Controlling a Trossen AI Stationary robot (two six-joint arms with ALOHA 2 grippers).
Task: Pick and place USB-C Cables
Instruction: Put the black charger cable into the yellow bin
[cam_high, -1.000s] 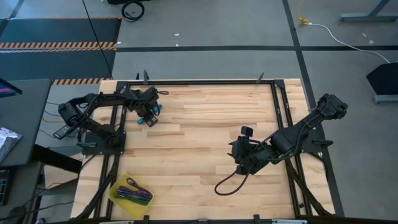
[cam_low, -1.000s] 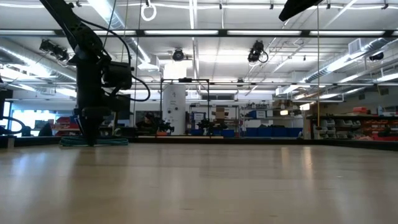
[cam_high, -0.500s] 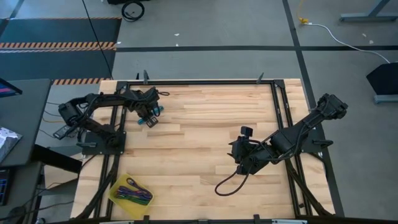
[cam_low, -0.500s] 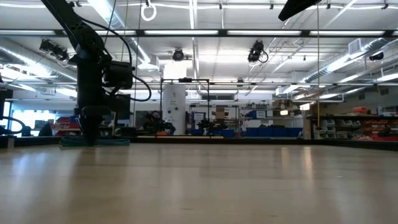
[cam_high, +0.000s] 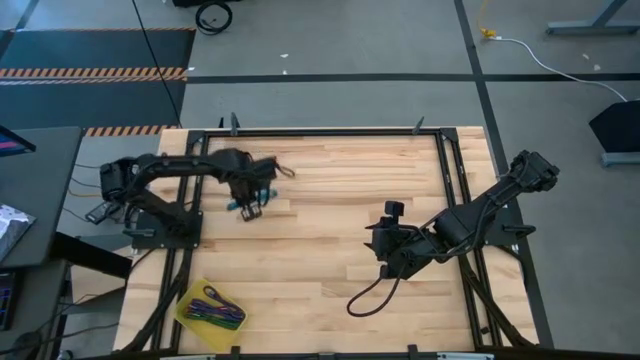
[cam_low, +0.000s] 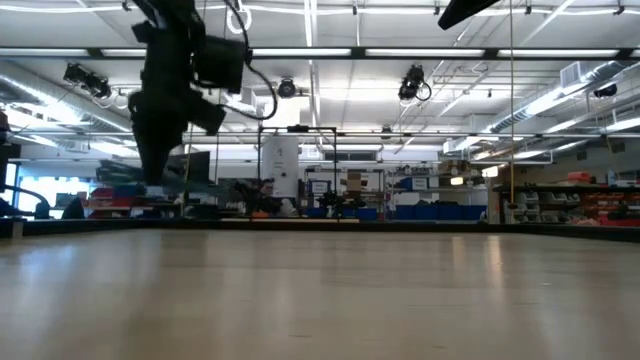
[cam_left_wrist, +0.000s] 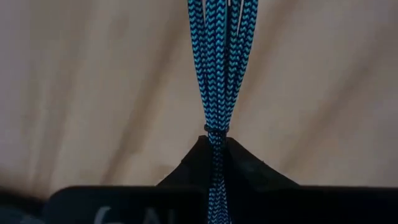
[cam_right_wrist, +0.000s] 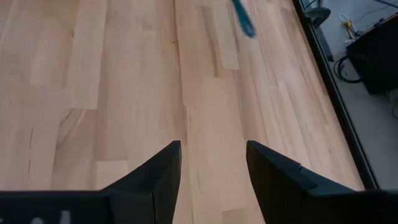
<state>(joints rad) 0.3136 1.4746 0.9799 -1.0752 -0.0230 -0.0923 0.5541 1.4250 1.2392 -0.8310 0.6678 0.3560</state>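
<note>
My left gripper (cam_high: 250, 202) hangs over the far-left part of the table, shut on a teal braided USB-C cable bundle (cam_left_wrist: 217, 62). In the low view the cable (cam_low: 122, 178) floats above the wood. A yellow tray (cam_high: 188, 312) at the near-left corner holds several more folded cables, green, purple and maroon (cam_high: 218, 310). My right gripper (cam_right_wrist: 211, 168) is open and high over the right half of the table (cam_high: 383, 250), touching nothing. It faces the teal cable (cam_right_wrist: 244, 22) from far off. My left gripper pinches the teal bundle between its two fingers right beside a thin dark tie around the strands (cam_left_wrist: 215, 129). The fingers come from above, pointing down, and lie across the bundle. The cable is lifted clear of the table, and both ends stick out sideways (cam_high: 237, 207).
A long black wire loop (cam_high: 365, 296) hangs from my right arm. A black frame (cam_high: 330, 131) runs along the table's edges. Bare wood stretches between the two arms and toward the tray.
My left gripper has risen from the table with the teal cable and moved a little toward the near and right edges. The cable, which lay on the wood a second ago, is now lifted clear. My right arm has kept still.
</note>
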